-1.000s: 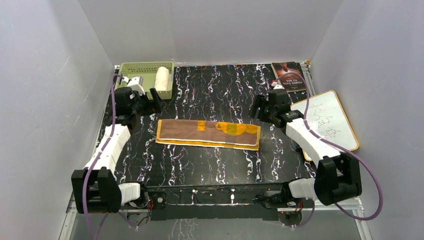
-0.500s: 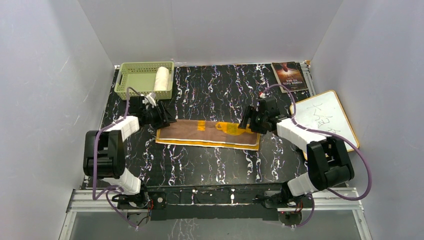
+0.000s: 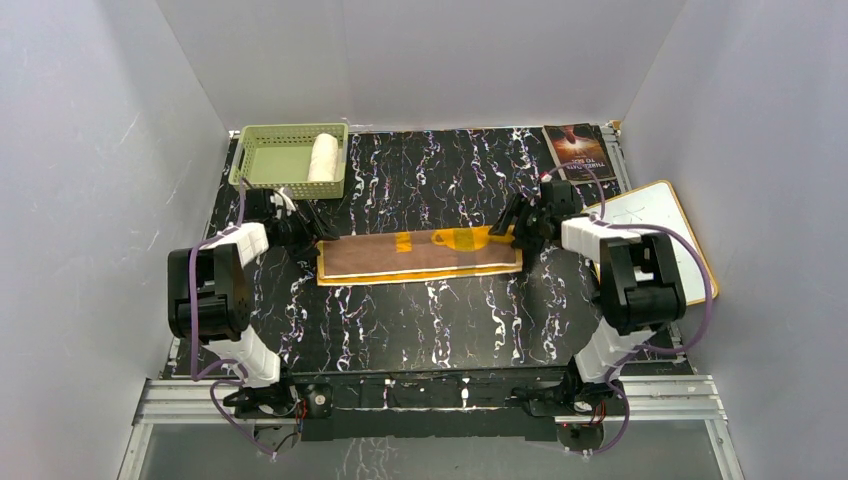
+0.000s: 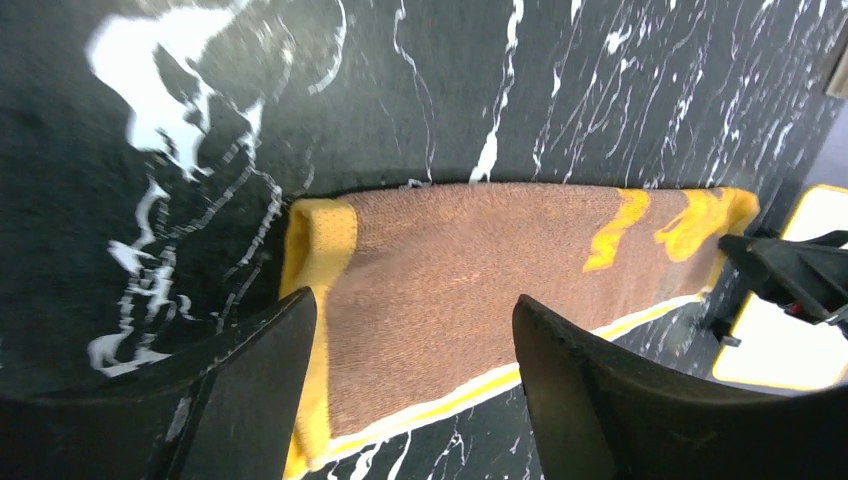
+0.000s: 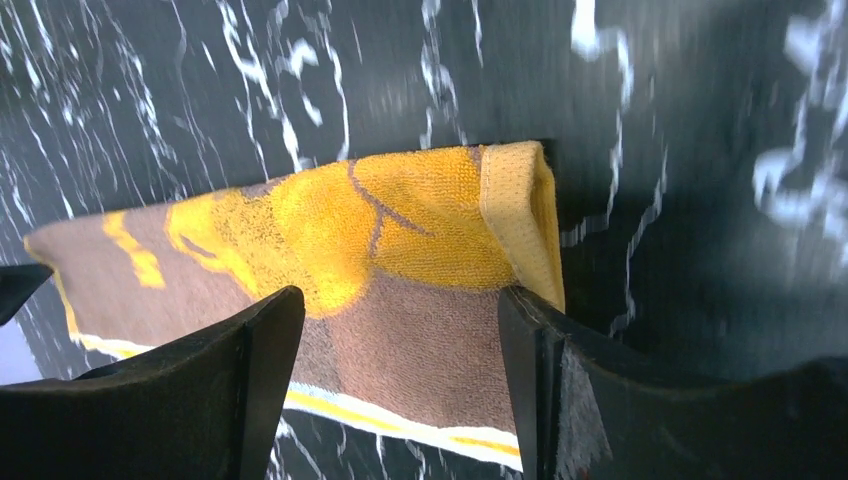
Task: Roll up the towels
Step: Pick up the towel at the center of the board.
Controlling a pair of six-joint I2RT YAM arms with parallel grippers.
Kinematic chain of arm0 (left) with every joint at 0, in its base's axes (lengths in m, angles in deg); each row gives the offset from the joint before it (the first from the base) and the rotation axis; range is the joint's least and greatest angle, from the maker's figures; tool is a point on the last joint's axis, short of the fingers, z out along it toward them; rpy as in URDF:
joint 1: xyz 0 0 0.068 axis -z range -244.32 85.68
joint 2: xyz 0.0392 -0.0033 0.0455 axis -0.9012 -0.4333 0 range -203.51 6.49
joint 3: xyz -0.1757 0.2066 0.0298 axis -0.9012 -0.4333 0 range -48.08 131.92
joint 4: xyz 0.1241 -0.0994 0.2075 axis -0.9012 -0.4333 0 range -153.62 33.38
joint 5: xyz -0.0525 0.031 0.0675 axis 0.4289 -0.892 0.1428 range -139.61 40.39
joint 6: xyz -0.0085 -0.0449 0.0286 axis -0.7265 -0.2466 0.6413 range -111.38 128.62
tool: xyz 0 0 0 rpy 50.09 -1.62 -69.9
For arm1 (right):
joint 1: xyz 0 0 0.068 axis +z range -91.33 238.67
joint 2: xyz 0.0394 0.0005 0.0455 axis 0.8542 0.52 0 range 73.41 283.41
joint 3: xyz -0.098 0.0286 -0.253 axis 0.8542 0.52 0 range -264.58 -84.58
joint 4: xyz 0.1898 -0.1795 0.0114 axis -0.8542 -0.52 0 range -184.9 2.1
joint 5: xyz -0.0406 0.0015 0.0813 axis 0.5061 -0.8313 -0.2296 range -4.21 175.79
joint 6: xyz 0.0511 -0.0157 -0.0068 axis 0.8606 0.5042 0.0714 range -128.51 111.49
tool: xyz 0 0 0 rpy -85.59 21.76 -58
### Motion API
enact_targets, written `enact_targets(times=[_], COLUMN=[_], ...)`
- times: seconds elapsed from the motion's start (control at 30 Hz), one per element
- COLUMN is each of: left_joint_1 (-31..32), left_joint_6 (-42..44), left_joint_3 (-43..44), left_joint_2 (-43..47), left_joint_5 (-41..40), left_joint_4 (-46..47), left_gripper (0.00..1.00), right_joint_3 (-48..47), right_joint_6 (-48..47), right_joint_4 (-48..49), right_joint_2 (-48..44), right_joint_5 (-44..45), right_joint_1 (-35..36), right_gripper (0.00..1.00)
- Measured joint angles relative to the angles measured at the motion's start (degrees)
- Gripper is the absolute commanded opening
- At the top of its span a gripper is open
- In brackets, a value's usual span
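Observation:
The orange-yellow and brown towel (image 3: 420, 256) lies as a long folded strip across the middle of the black marbled mat. My left gripper (image 3: 308, 232) is open at the towel's left end; in the left wrist view its jaws (image 4: 412, 303) straddle the towel (image 4: 480, 270). My right gripper (image 3: 512, 228) is open at the right end; its jaws (image 5: 400, 295) straddle the towel (image 5: 400, 230) there. The cream-white towel (image 3: 322, 157) sits rolled up inside the green basket (image 3: 270, 160).
The basket stands at the back left corner of the mat. A book (image 3: 577, 150) lies at the back right and a whiteboard (image 3: 665, 235) lies right of the mat beside the right arm. Grey walls close in three sides.
Both arms have swung inward and dropped low onto the two ends of the orange towel. The towel has shifted slightly toward the back and looks narrower.

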Motion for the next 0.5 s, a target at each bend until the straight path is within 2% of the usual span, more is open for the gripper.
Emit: enact_targets(times=[0.27, 0.4, 0.5], left_joint_1=[-2.38, -2.95, -2.93], left_joint_6=[6.54, 7.43, 7.23], left_joint_3=[7.58, 4.28, -1.90], left_joint_2=[0.83, 3.41, 5.79], left_joint_5=[-1.92, -0.39, 1.38], left_joint_4=[-5.57, -6.43, -6.73], left_gripper=[0.76, 0.75, 0.73], right_joint_3=[-13.25, -19.02, -21.18], right_joint_6=[-1.29, -2.32, -3.02], right_joint_4=[1.66, 1.22, 0.31], right_joint_2=[11.37, 15.58, 16.92], right_joint_5=[0.50, 1.18, 1.27], right_joint_1=[-0.81, -0.83, -0.92], right_gripper=[0.72, 0.72, 0.73])
